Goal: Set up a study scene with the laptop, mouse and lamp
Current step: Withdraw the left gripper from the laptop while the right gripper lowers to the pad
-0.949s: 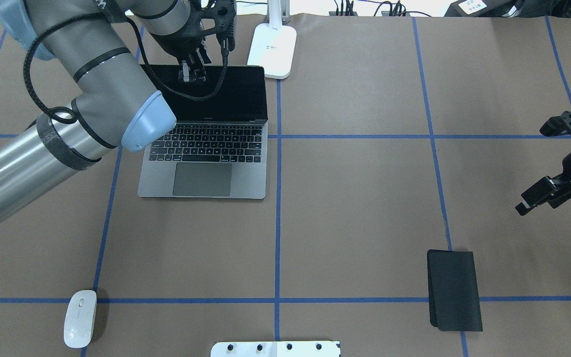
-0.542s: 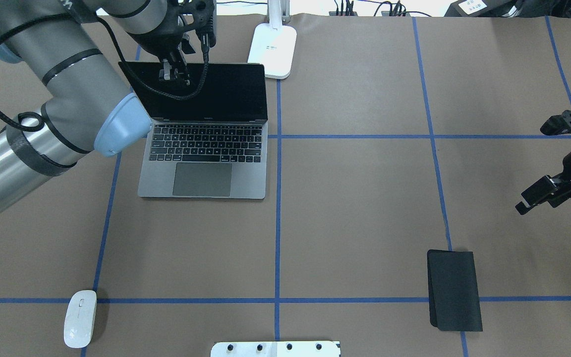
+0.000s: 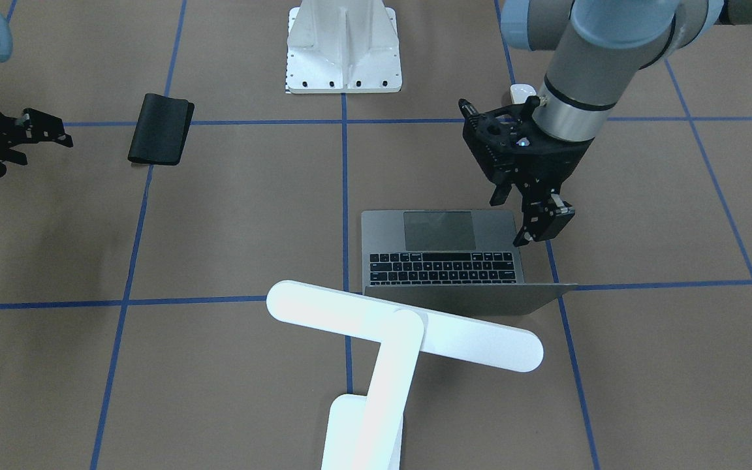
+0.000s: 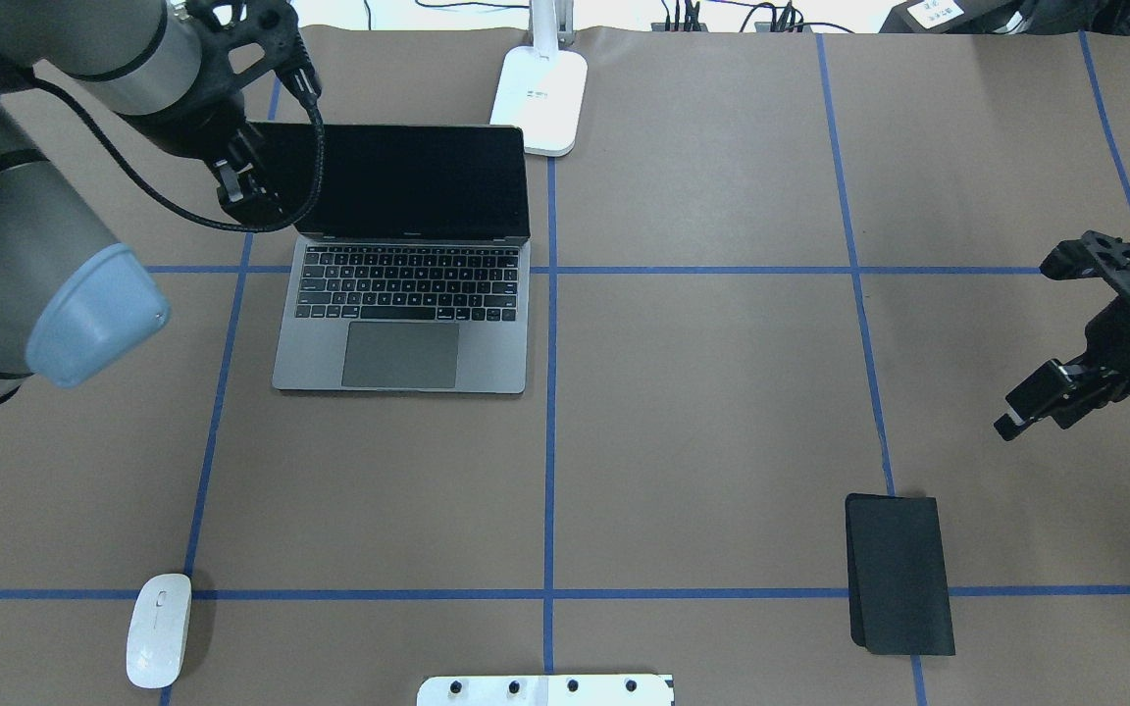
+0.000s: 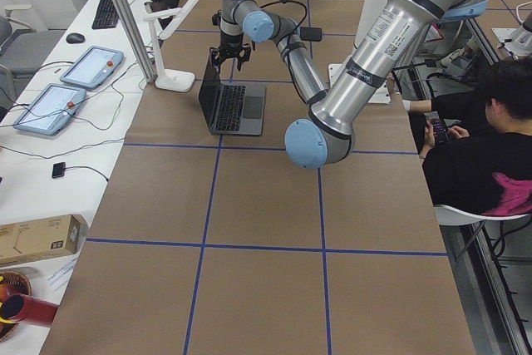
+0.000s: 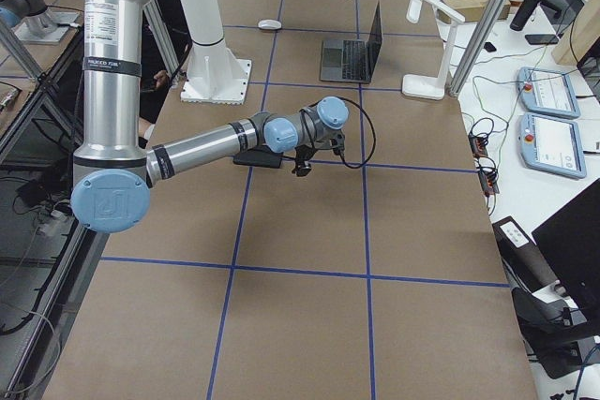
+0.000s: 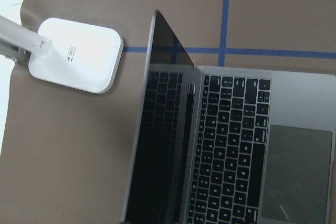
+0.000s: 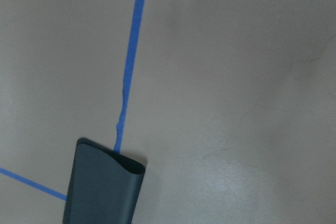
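Note:
The grey laptop [image 4: 403,294] stands open on the table, screen dark; it also shows in the front view [image 3: 444,251] and the left wrist view [image 7: 236,150]. My left gripper [image 4: 239,191] hangs open and empty at the screen's left edge, above the table; in the front view [image 3: 544,225] it is over the laptop's corner. The white mouse [image 4: 159,630] lies at the near left, far from both grippers. The white lamp's base [image 4: 539,88] stands behind the laptop, its bar head [image 3: 402,324] behind the screen. My right gripper [image 4: 1013,420] hovers open and empty at the far right.
A folded black mouse pad [image 4: 900,574] lies at the near right, below my right gripper, and shows in the right wrist view [image 8: 102,190]. The white ribbed pedestal [image 4: 545,689] is at the near edge. Blue tape lines grid the brown table.
My left arm has swung left, carrying the gripper from over the screen's top edge to its left edge. My right gripper has shifted slightly left. The laptop has not moved.

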Controlling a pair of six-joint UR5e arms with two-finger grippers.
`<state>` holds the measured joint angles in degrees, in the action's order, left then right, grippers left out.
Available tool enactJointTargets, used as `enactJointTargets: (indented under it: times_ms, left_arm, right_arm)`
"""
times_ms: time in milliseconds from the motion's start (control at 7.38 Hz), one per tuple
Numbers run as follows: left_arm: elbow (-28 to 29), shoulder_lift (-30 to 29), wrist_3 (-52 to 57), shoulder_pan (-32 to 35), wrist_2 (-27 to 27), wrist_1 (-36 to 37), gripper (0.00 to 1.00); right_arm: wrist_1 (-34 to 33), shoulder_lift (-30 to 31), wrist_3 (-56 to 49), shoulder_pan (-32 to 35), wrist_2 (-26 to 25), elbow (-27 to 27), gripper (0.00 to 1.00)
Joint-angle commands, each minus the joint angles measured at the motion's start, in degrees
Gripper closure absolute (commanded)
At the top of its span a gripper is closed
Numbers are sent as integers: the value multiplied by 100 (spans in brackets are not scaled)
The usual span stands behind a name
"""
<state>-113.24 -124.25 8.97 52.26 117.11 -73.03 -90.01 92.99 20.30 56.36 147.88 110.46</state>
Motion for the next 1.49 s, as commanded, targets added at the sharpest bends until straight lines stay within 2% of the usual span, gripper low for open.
enactJointTargets:
  times_ms: [0,136,542,813,1084,1355]
  left_arm:
    - [-515,426,-1278,12,14,545,2]
    - [-524,567,-1744,12,23,527,1]
    - [-699,1164,-2126,117,145,439,1]
    - [-683,1560,-2083,179,155,20,1]
    - [-481,1676,-1927,171,154,-342,1]
    - [-427,1685,-1653,171,155,-352,1]
  right_arm:
    - [36,-541,1084,-475,-188,-6,12]
    - [71,-588,1255,-642,-276,28,12]
    - [1343,-510,2318,-1134,-637,-120,11]
    - [1355,-292,2329,-1188,-638,-138,11]
    - [1773,401,2320,-1214,-646,-129,12]
    - [1873,370,2486,-1433,-603,-147,11]
